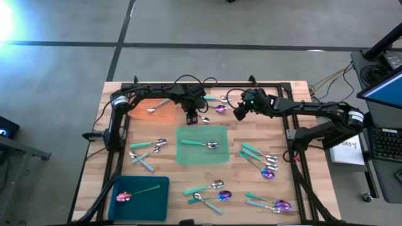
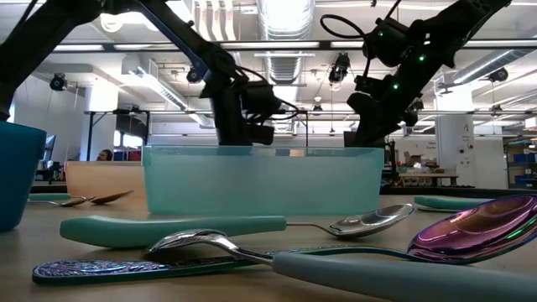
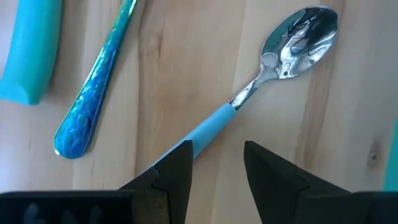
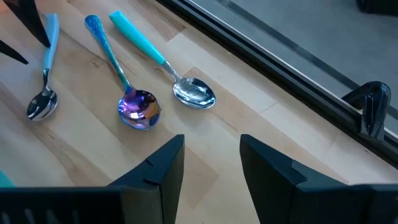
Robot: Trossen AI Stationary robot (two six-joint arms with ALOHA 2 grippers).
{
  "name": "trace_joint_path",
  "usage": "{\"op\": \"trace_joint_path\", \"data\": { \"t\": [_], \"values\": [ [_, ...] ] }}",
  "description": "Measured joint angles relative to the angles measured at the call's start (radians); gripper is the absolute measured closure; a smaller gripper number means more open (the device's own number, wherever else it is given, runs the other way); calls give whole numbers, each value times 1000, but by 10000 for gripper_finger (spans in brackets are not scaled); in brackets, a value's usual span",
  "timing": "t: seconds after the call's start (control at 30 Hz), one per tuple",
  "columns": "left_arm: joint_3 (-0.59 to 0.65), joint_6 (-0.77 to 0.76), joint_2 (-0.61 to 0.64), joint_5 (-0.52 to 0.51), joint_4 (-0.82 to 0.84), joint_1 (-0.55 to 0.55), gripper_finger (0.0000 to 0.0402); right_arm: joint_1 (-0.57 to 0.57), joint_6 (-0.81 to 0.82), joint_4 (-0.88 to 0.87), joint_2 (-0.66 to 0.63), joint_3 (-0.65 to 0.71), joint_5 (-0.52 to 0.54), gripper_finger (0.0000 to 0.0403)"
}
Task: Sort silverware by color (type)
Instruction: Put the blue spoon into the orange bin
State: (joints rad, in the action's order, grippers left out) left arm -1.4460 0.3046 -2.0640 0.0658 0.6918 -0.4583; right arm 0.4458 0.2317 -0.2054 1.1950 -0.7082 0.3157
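High view: wooden table [image 1: 295, 113] strewn with silverware [image 1: 260, 157]; left gripper [image 1: 191, 118] and right gripper [image 1: 239, 113] hover released.

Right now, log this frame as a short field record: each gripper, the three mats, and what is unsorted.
left gripper: open, above a light-blue-handled silver spoon
right gripper: open, holding nothing, near a purple-headed spoon
orange mat: one utensil
green mat: one spoon
teal mat: one purple-headed spoon
unsorted: many utensils lie on the bare table
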Motion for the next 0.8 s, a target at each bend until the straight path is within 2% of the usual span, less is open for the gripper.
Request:
{"op": "trace_joint_path", "data": {
  "t": [0.43, 0.8],
  "values": [
    [-2, 110, 2, 3, -21, 3, 272, 0, 0, 0, 0, 0, 0, 257],
    [-7, 112, -47, -3, -68, -14, 272, 0, 0, 0, 0, 0, 0, 257]
  ]
}}
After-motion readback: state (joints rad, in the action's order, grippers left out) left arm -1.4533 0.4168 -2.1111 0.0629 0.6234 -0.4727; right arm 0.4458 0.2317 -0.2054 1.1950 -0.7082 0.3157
